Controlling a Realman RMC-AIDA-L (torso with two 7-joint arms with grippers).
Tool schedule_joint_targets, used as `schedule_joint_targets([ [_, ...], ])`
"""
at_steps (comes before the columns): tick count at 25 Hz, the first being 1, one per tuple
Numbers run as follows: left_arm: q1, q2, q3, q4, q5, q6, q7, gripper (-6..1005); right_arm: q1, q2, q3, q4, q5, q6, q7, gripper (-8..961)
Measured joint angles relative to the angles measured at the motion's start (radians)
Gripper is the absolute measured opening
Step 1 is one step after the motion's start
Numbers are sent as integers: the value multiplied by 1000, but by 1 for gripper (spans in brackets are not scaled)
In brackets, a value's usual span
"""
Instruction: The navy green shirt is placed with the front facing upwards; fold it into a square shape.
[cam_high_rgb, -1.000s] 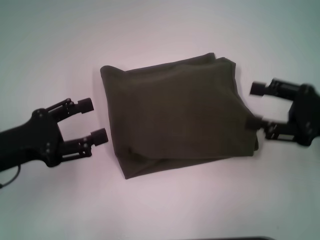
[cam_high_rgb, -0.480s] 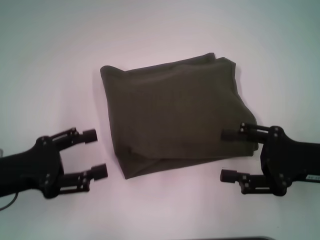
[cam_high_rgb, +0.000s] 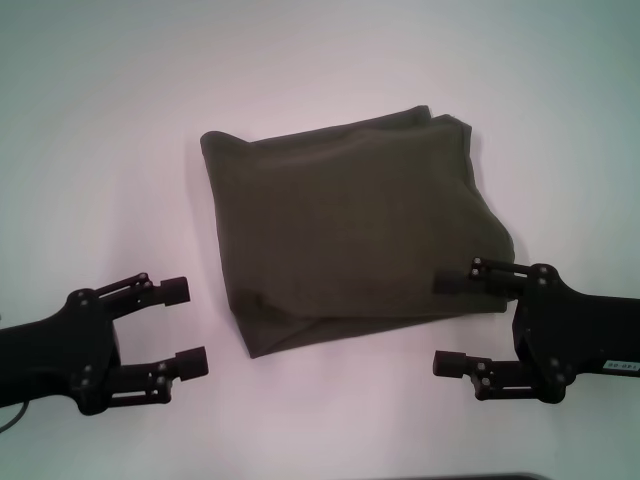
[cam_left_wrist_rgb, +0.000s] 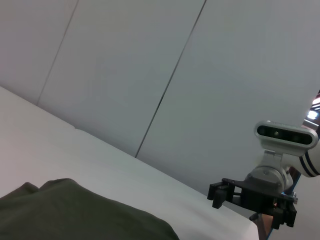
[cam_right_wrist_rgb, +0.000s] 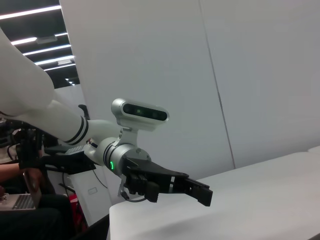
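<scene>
The navy green shirt (cam_high_rgb: 355, 230) lies folded into a rough square in the middle of the white table, plain olive side up, with a loose fold along its near edge. In the left wrist view a part of the shirt (cam_left_wrist_rgb: 80, 215) shows low in the picture. My left gripper (cam_high_rgb: 183, 326) is open, off the shirt's near left corner, holding nothing. My right gripper (cam_high_rgb: 448, 322) is open near the shirt's near right corner, its far finger over the cloth edge and nothing between its fingers. The right gripper (cam_left_wrist_rgb: 220, 194) is also seen from the left wrist, and the left gripper (cam_right_wrist_rgb: 197, 192) from the right wrist.
The white table (cam_high_rgb: 330, 70) stretches around the shirt on all sides. Grey wall panels (cam_left_wrist_rgb: 150, 75) stand behind it. A person with a laptop (cam_right_wrist_rgb: 20, 200) sits off beyond the table.
Both arms have pulled back toward the near edge. The right gripper swung from the shirt's right side to its near right corner. The shirt has stayed still.
</scene>
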Motion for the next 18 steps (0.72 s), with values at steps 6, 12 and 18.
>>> schedule_joint_targets([
  [6, 4, 3, -1, 0, 0, 0, 5, 908, -1, -1, 0, 1, 0, 7, 7, 822],
  [12, 10, -3, -5, -3, -6, 15, 3, 908, -4, -2, 0, 1, 0, 16, 8, 822],
  [18, 13, -3, -8, -7, -8, 17, 7, 908, -8, -4, 3, 3, -1, 14, 7, 822],
])
